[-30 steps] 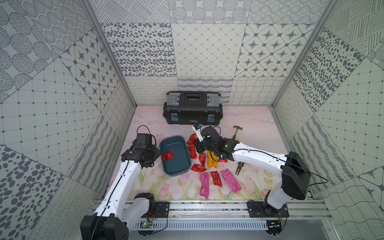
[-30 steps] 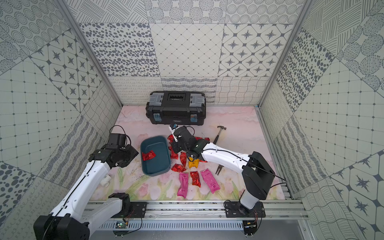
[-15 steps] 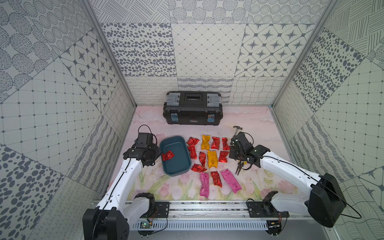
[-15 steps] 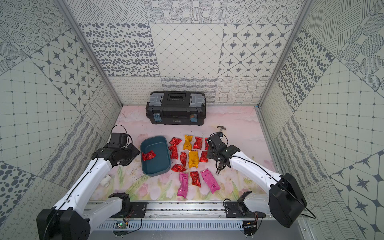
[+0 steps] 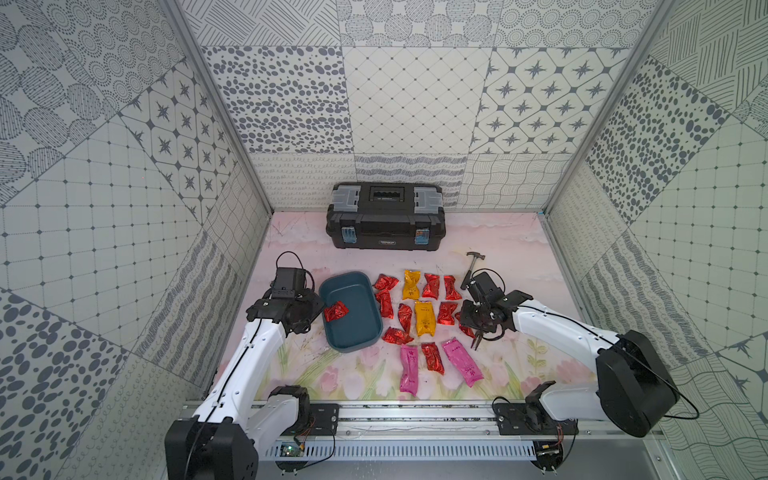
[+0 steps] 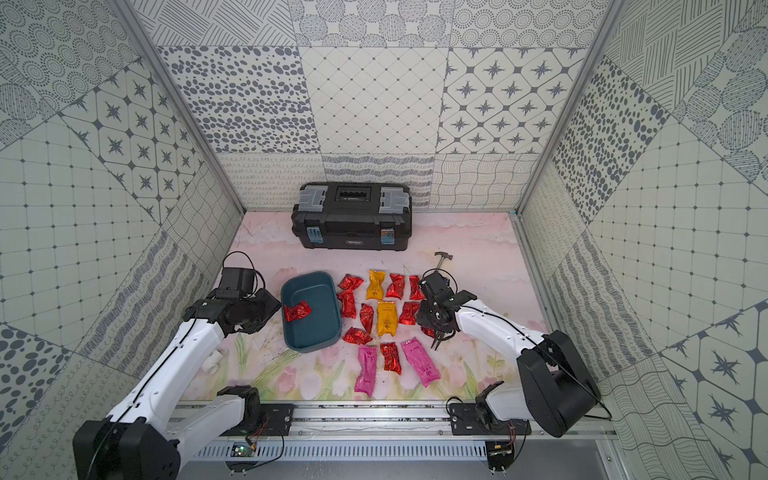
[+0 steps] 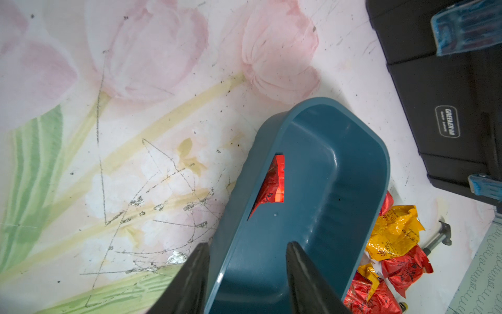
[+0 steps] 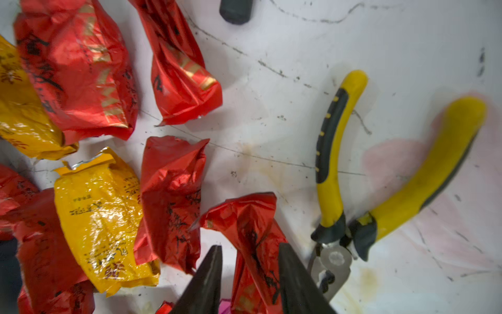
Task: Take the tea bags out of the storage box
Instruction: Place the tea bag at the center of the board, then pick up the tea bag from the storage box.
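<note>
The dark blue-grey plastic storage box (image 5: 351, 311) with rounded corners lies left of centre, its long axis running near to far, the far end leaning slightly left. One red foil tea bag (image 5: 336, 311) rests against its left wall. The left gripper (image 7: 245, 269) straddles that wall, one jaw inside, one outside. The other foil tea bags (image 5: 424, 318) lie in rows to the right. The right gripper (image 8: 248, 274) stands with jaws apart over a red sachet (image 8: 252, 239), beside yellow-handled pliers (image 8: 336, 190).
</note>
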Robot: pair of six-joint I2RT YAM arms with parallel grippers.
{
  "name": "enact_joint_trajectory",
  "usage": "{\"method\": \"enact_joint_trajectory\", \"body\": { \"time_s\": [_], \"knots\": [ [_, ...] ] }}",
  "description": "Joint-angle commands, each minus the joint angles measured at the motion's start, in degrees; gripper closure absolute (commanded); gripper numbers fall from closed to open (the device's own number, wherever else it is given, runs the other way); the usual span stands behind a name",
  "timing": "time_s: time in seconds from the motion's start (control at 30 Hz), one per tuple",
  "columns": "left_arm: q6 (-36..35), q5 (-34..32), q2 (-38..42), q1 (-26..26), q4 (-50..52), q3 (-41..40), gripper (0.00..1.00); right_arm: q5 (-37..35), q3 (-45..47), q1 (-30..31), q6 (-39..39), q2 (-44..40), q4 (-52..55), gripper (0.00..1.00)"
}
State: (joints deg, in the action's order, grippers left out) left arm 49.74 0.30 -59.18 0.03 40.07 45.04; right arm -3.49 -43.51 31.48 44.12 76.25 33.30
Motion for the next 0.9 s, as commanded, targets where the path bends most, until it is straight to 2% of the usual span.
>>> {"method": "enact_joint_trajectory", "body": {
  "time_s": [0.0, 0.13, 0.2, 0.3, 0.4, 0.5, 0.7, 0.87],
  "knots": [
    [0.4, 1.4, 1.1, 0.4, 1.1, -0.6, 0.50, -1.7, -2.1, 0.0, -3.7, -4.2, -0.4, 0.54],
    [1.0, 1.3, 1.8, 0.4, 1.7, -1.4, 0.50, 3.1, -6.5, 2.5, -14.5, -4.2, -6.5, 0.53],
    [2.2, 0.6, 2.2, 0.4, 2.4, -1.8, 0.50, 9.4, -8.2, 6.4, -25.1, -2.3, -14.0, 0.53],
    [4.9, -1.6, 2.7, 0.5, 4.9, -2.2, 0.50, 15.0, -10.8, 13.6, -41.8, 2.5, -21.6, 0.52],
    [8.2, -3.9, 3.9, 0.5, 8.2, -2.7, 0.50, 20.0, -15.1, 17.8, -53.2, 9.8, -25.3, 0.53],
    [11.3, -5.7, 6.3, 0.6, 10.7, -3.8, 0.50, 22.8, -21.4, 20.5, -58.8, 17.7, -26.5, 0.53],
    [17.4, -6.7, 12.2, 0.6, 14.3, -6.7, 0.50, 25.0, -35.6, 23.9, -63.8, 33.7, -26.3, 0.50],
    [18.4, -5.3, 14.7, 0.6, 15.9, -7.8, 0.50, 26.2, -45.5, 24.4, -67.2, 43.9, -23.7, 0.47]
  ]
}}
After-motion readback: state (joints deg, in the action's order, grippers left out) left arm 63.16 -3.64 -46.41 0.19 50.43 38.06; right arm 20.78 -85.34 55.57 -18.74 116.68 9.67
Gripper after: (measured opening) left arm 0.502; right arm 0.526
